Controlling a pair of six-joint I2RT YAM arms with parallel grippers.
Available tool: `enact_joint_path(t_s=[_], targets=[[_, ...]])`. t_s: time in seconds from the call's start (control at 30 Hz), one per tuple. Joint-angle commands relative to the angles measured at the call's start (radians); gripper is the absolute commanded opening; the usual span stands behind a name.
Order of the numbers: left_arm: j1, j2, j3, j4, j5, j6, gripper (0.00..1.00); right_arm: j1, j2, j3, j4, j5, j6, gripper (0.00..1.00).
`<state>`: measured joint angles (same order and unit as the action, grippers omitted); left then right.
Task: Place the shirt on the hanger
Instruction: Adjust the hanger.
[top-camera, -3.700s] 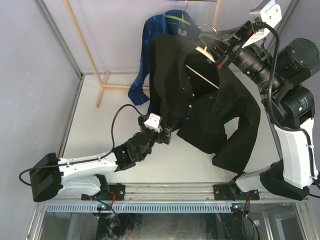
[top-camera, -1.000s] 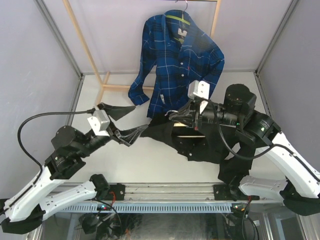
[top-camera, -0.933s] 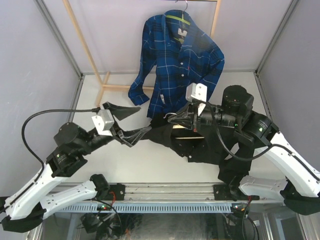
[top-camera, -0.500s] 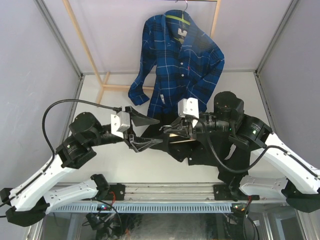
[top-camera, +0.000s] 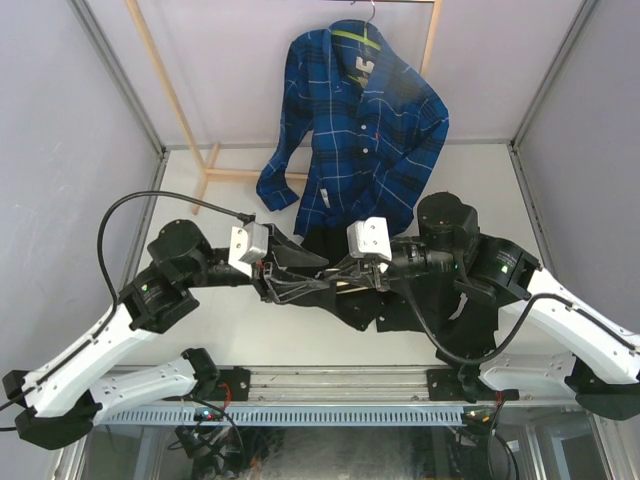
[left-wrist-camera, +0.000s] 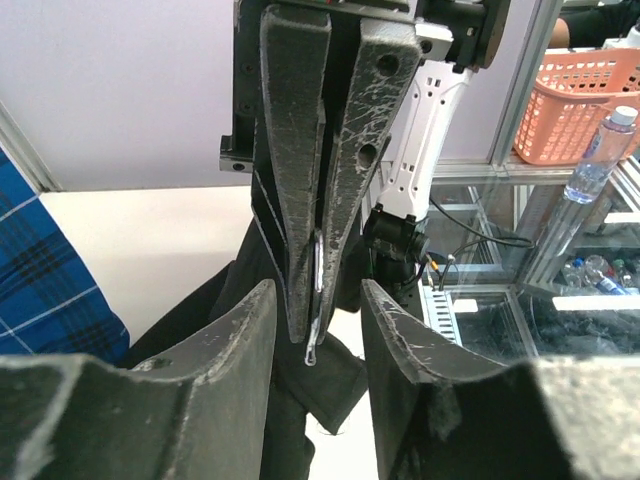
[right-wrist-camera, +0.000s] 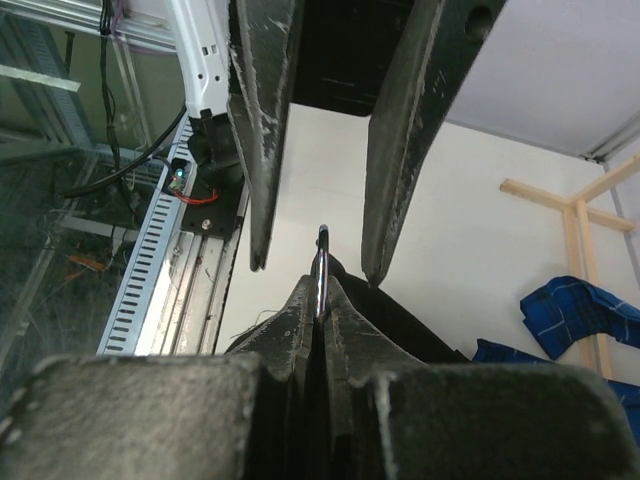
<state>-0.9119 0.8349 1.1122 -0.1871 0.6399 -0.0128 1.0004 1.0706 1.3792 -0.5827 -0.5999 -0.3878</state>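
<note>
Pinching the hanger hook (right-wrist-camera: 321, 260), right jaws apparently sit between left jaws.

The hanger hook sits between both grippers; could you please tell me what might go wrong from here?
1. The open left gripper straddles the hanger hook and the tips of the right gripper, so closing may pinch those fingers instead of the wire.
2. The right gripper holds the hook only at its tips; drag from the shirt could twist it loose.
</note>
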Motion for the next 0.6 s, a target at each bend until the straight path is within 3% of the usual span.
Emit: enact_joint_path(t_s=[0.0,0.17,0.33,0.43,0.57], targets=[[0.004,0.008,0.057,0.017,0.024,-0.01,0.42,0.022,-0.014,0.013,0.045,0.01,-0.031,0.0],[0.004,0.007,0.054,0.012,0.013,-0.005,0.32,0.035,-0.011,0.012,0.036,0.017,-0.038,0.0],[0.004,0.011,0.059,0.003,0.004,0.001,0.04,0.038,-0.012,0.012,0.016,0.03,-0.046,0.02],[0.004,0.006,0.059,-0.01,-0.001,0.008,0.0,0.038,-0.019,0.012,0.004,0.034,-0.046,0.12],[0.004,-0.009,0.061,-0.038,-0.016,0.026,0.0,0.038,-0.037,0.012,-0.016,0.051,-0.043,0.33]])
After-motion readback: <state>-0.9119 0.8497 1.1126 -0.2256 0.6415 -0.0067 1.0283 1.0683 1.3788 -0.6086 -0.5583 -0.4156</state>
